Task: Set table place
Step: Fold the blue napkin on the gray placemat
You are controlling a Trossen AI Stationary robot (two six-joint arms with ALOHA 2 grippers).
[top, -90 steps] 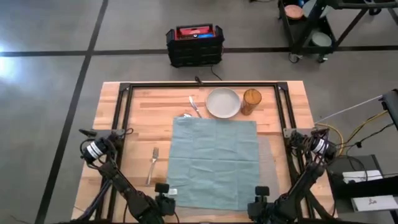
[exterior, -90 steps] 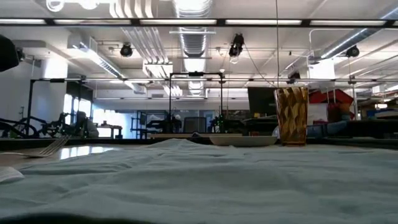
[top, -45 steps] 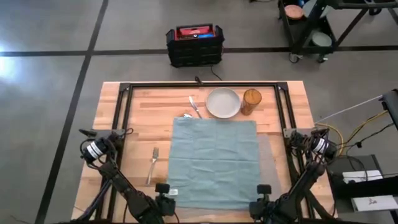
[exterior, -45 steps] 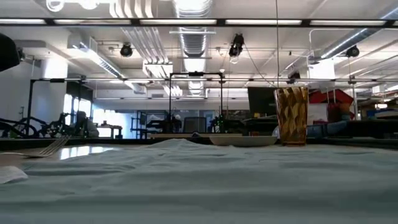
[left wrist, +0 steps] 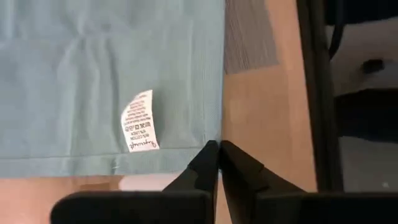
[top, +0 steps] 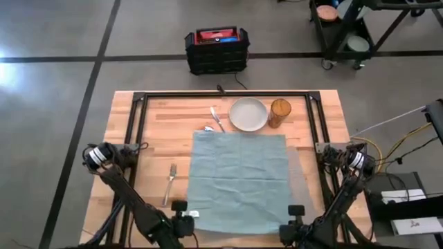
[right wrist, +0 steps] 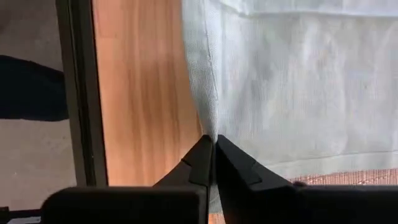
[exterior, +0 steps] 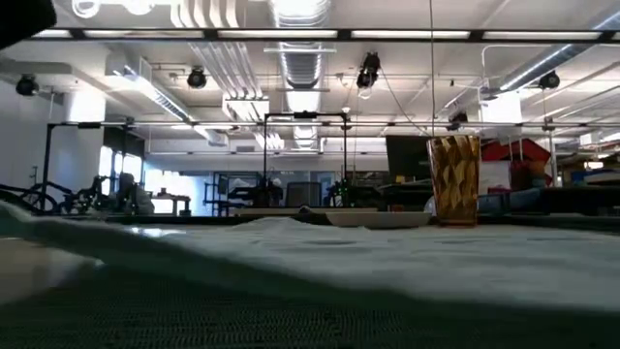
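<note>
A teal napkin (top: 239, 181) lies spread over the grey placemat (top: 297, 173) in the middle of the table (top: 159, 117). My left gripper (top: 181, 216) is shut on its near left corner. My right gripper (top: 293, 216) is shut on its near right corner. In the low view the napkin's near edge (exterior: 194, 252) hangs above the woven placemat (exterior: 291, 325). A fork (top: 169, 183) lies left of the napkin. A knife (top: 217, 117), a spoon (top: 206, 128), a pale plate (top: 248, 114) and an amber glass (top: 279, 113) stand beyond its far edge. My left gripper pinches the napkin's near left corner (left wrist: 213, 138) between its two fingers, close to the white care label (left wrist: 139, 121). The fingers come from the table's left side. The corner is raised; the napkin's far part lies on the placemat (left wrist: 249, 37). My right gripper pinches the napkin's near right corner (right wrist: 210, 129) between its two fingers, coming from the table's right side. The cloth runs away from the fingers, with the placemat (right wrist: 367, 177) showing beside it. One layer or several, I cannot tell.
A black metal frame (top: 228, 95) runs over the table's far and side edges. A black crate (top: 217, 48) stands on the floor beyond the table. Bare wood lies left of the fork and right of the placemat.
Both grippers have risen a little with the napkin's near corners. The near edge has lifted off the placemat, whose weave now shows under it in the low view. The napkin's far part has stayed flat.
</note>
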